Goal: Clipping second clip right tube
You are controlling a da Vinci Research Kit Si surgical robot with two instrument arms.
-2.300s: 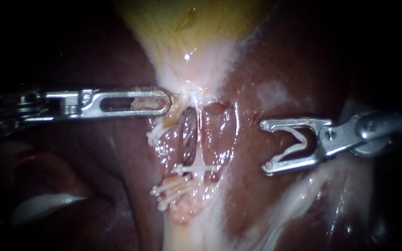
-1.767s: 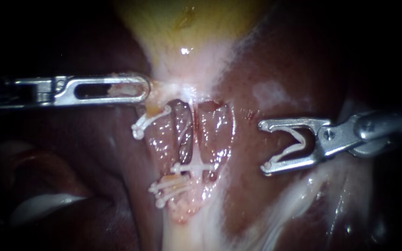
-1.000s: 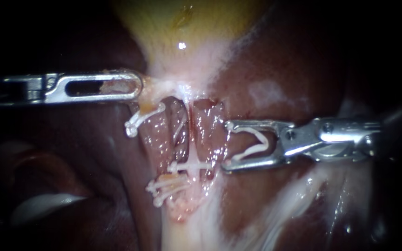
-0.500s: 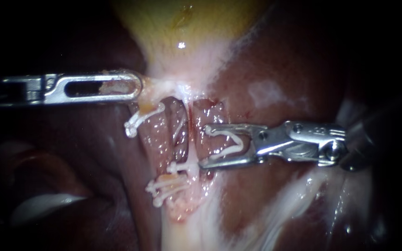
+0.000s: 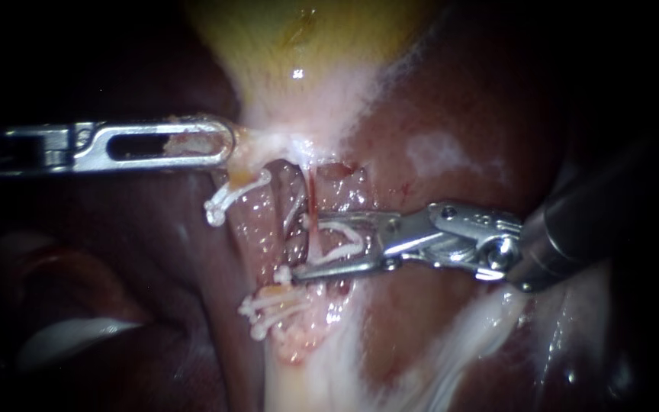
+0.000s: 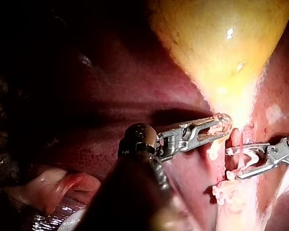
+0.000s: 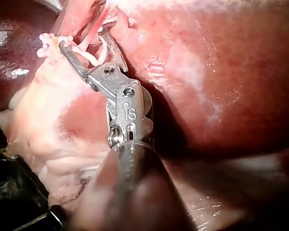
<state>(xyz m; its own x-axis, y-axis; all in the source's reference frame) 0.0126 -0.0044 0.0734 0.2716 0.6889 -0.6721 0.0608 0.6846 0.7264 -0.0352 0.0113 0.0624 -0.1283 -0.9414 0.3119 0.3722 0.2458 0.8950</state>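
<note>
Dark red liver (image 5: 436,99) backs the endoscope view. Between the wide-set jaws of my right instrument (image 5: 306,248) sits an open clip (image 5: 345,246), with the right tube (image 5: 312,200) inside its mouth. A fastened clip (image 5: 281,273) shows just past the lower jaw's tip. I judge that only the squeeze remains. From the left wrist, my left instrument (image 6: 220,122) has its jaws closed on the neck of the gallbladder (image 6: 221,43). From the right wrist, the open clip is unclosed, and the jaws stand apart around it.

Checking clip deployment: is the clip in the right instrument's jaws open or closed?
Open: the clip has legs spread apart, straddling the tube, not pressed together.
</note>
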